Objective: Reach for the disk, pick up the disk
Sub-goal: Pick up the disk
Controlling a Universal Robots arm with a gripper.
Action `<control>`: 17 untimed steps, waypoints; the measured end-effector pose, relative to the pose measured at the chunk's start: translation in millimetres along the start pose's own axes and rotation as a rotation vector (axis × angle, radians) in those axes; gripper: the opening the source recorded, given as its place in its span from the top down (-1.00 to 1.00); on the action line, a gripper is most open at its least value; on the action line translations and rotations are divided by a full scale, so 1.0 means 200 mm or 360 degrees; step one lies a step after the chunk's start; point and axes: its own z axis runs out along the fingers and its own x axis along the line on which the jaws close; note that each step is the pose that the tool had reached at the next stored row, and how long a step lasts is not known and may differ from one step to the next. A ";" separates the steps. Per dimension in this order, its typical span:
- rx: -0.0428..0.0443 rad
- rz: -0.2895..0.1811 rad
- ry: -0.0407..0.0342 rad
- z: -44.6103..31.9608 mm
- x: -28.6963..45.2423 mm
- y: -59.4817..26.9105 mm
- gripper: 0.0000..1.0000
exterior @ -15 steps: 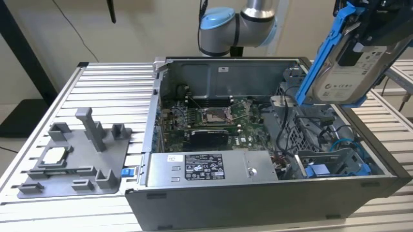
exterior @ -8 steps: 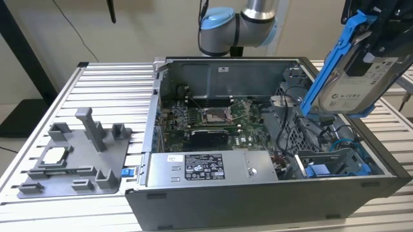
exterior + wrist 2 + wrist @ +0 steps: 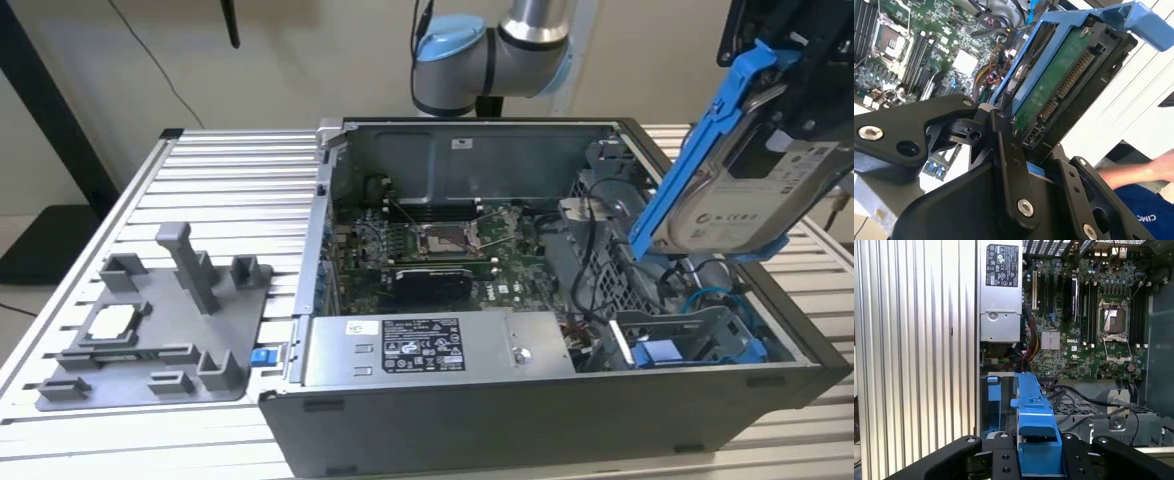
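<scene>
The disk is a silver-grey drive with a white label in a bright blue frame. It hangs tilted, well above the drive bay end of the open computer case, at the exterior view's right. My gripper comes down from the upper right and is shut on the disk's upper part. In the second wrist view the disk shows its green circuit side and connector, clamped between my black fingers. In the first wrist view its blue frame stands edge-on in my gripper.
Below the disk lie the motherboard, the power supply, cables and a blue drive bay. On the slatted table, a grey fixture plate holds a small silver chip. A person's hand and blue sleeve are close by.
</scene>
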 end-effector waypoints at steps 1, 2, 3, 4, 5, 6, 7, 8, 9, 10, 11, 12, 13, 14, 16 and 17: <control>0.0000 0.0000 0.0000 0.001 0.003 0.000 1.00; 0.0000 0.0000 0.0000 0.001 0.004 0.000 1.00; 0.0000 0.0000 0.0000 0.001 0.004 0.000 1.00; 0.0000 0.0000 0.0000 0.001 0.004 0.000 1.00; 0.0000 0.0000 0.0000 0.001 0.004 0.000 1.00; 0.0000 0.0000 0.0000 0.001 0.004 0.000 1.00; 0.0000 0.0000 0.0000 0.001 0.004 0.000 1.00; 0.0000 0.0000 0.0000 0.001 0.004 0.000 1.00; 0.0000 0.0000 0.0000 0.001 0.004 0.000 1.00; 0.0000 0.0000 0.0000 0.001 0.004 0.000 1.00; 0.0000 0.0000 0.0000 0.001 0.004 0.000 1.00; 0.0000 0.0000 0.0003 0.002 0.004 0.000 1.00; 0.0000 0.0000 0.0012 0.003 0.004 0.000 1.00; 0.0000 0.0000 0.0027 0.004 0.005 -0.001 1.00; 0.0001 0.0001 0.0063 0.009 0.005 0.000 1.00; 0.0001 0.0001 0.0079 0.012 0.005 0.000 1.00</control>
